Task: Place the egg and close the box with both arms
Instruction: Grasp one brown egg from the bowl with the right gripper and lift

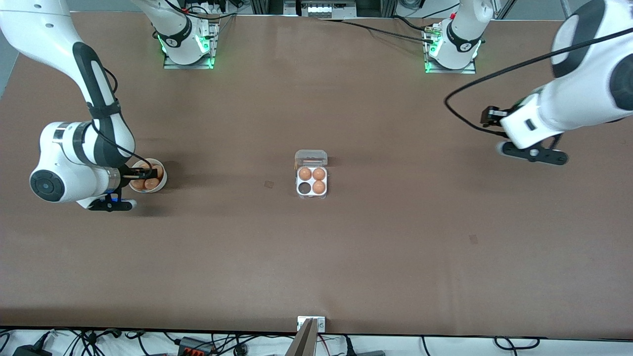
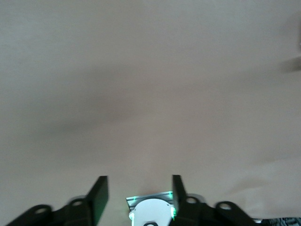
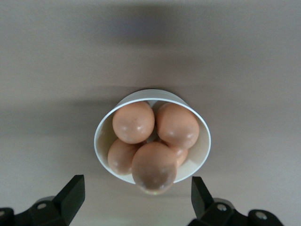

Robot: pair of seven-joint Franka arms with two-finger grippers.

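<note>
Risk we see: the right gripper point(image 3: 136, 197), jaws spread wide and empty over the white bowl point(image 1: 161, 174) at mid-left of the front view, could clip the piled eggs point(image 3: 155, 167) or tip the bowl going in. The box point(image 1: 311, 182) sits at frame centre, lid open, three eggs in it, one cell empty. The left gripper point(image 2: 138, 195) is moving at upper right over bare table, jaws part open, holding nothing.
</note>
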